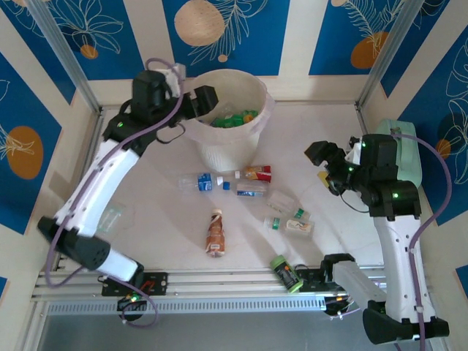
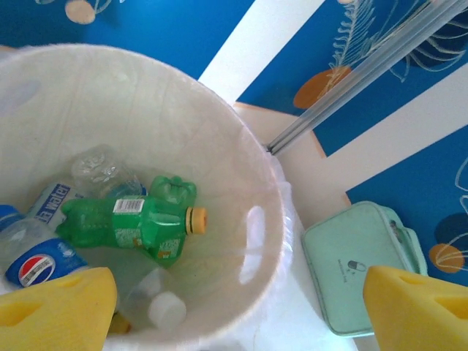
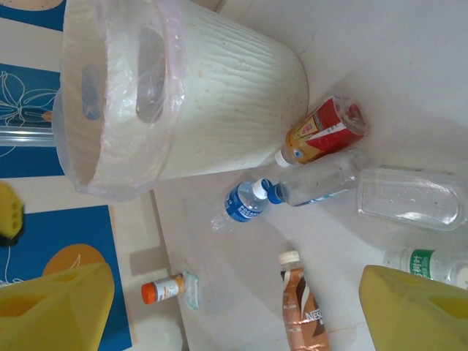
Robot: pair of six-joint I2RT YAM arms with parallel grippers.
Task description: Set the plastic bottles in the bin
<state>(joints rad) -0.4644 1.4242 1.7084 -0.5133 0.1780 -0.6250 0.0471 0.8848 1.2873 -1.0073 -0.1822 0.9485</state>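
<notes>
My left gripper (image 1: pixel 194 93) hangs open over the left rim of the cream ribbed bin (image 1: pixel 227 139), with nothing between its yellow fingers (image 2: pixel 58 311). Inside the bin (image 2: pixel 241 183) lie a green bottle with a yellow cap (image 2: pixel 131 228), a Pepsi bottle (image 2: pixel 33 262) and a clear white-capped bottle (image 2: pixel 155 301). My right gripper (image 1: pixel 326 167) stands open and empty above the table's right side. On the table lie a blue-labelled bottle (image 3: pixel 245 203), a red-labelled one (image 3: pixel 322 131), a clear one (image 3: pixel 322 179) and a brown Nescafe bottle (image 3: pixel 301 311).
A mint-green case (image 1: pixel 398 157) stands at the right wall behind the right arm. A green bottle (image 1: pixel 287 273) lies at the near edge. A small orange-capped bottle (image 3: pixel 164 287) lies far left. A flattened clear bottle (image 3: pixel 409 197) and a green-labelled one (image 3: pixel 428 263) lie right of centre.
</notes>
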